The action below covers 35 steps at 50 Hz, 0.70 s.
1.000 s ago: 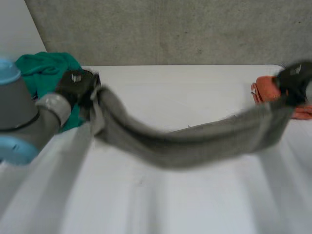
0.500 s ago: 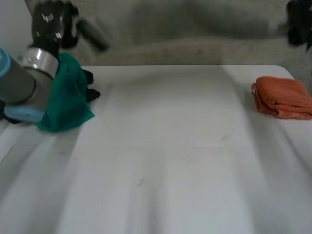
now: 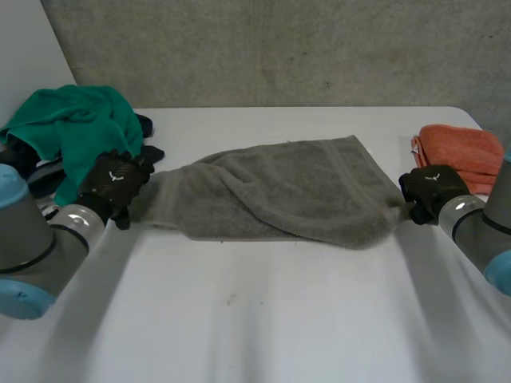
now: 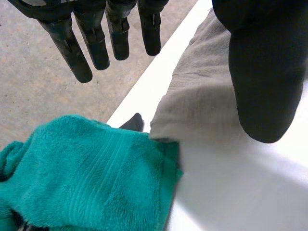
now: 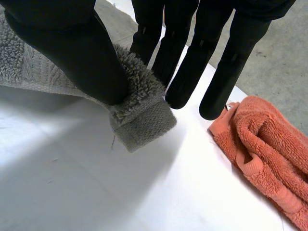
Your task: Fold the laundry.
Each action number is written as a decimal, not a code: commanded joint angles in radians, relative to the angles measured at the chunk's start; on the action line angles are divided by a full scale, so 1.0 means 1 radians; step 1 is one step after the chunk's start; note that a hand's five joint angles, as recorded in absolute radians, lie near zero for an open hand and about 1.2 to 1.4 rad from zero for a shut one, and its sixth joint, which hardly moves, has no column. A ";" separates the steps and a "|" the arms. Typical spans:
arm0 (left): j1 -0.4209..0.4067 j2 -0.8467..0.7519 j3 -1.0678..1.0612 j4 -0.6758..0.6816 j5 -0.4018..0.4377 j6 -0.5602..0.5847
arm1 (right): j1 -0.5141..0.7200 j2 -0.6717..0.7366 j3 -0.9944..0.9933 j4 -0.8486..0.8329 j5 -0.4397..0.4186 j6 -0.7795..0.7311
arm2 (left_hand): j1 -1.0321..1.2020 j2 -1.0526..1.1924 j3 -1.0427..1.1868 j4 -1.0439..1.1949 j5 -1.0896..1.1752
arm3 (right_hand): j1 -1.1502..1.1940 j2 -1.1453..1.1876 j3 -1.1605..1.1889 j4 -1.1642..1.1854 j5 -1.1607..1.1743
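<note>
Spreading step: the right hand pinched one corner of the rumpled grey towel. The left hand lay straight-fingered, thumb seemingly resting on its opposite end. Next move called for regripping and pulling flat.

Head camera: behind arms, high, facing down on white table; grey towel mid-view, moderate range. Left wrist camera: close, over towel's end beside green cloth. Right wrist camera: close, at towel's opposite corner, orange cloth beside. Towel common to all three.
</note>
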<state>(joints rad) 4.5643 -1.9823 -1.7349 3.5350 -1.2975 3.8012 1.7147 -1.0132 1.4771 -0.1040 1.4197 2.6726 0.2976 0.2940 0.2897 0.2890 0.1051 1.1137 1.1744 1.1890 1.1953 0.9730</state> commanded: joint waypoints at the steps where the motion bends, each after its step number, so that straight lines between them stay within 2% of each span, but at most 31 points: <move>1: -0.047 0.112 -0.060 -0.068 0.000 -0.032 | 0.000 -0.047 0.065 -0.010 -0.002 0.003 | -0.017 -0.013 -0.009 -0.008 0.001 | 0.283 0.222 0.207 0.201 0.249; 5: -0.082 0.100 -0.064 -0.038 -0.005 -0.046 | 0.000 -0.050 0.075 -0.010 -0.016 0.003 | -0.008 -0.004 0.000 0.001 0.010 | 0.283 0.222 0.207 0.201 0.249; 9: -0.091 -0.010 -0.046 0.001 -0.011 -0.040 | 0.000 -0.050 0.080 -0.010 -0.019 0.003 | 0.051 0.054 0.059 0.059 0.069 | 0.283 0.222 0.207 0.201 0.249; 24: -0.076 -0.205 0.113 0.019 -0.008 -0.032 | 0.002 -0.050 0.086 -0.010 -0.018 0.001 | 0.312 0.316 0.320 0.321 0.330 | 0.283 0.222 0.207 0.201 0.249; 28: -0.074 -0.240 0.158 0.041 -0.014 -0.032 | 0.000 -0.050 0.086 -0.010 -0.019 0.001 | 0.482 0.486 0.490 0.491 0.500 | 0.283 0.222 0.207 0.201 0.249; 29: -0.074 -0.250 0.172 0.042 -0.019 -0.032 | 0.000 -0.051 0.085 -0.010 -0.019 0.000 | 0.628 0.631 0.636 0.636 0.646 | 0.283 0.222 0.207 0.201 0.249; 32: -0.071 -0.254 0.187 0.041 -0.023 -0.032 | 0.000 -0.051 0.085 -0.010 -0.019 0.000 | 0.860 0.864 0.868 0.869 0.878 | 0.283 0.222 0.207 0.201 0.249; 33: -0.067 -0.253 0.192 0.039 -0.025 -0.032 | 0.000 -0.056 0.083 -0.010 -0.019 -0.002 | 1.096 1.100 1.104 1.105 1.114 | 0.283 0.222 0.207 0.201 0.249; 35: -0.068 -0.251 0.190 0.039 -0.029 -0.032 | -0.001 -0.068 0.080 -0.008 -0.018 -0.005 | 1.099 1.102 1.107 1.107 1.117 | 0.283 0.222 0.207 0.201 0.249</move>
<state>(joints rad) 4.4920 -2.2296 -1.5634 3.5732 -1.3151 3.7692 1.7155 -1.0652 1.5619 -0.1134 1.4010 2.6724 1.0236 0.9942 0.9876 0.9968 0.8150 1.1137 1.1744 1.1890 1.1953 0.9730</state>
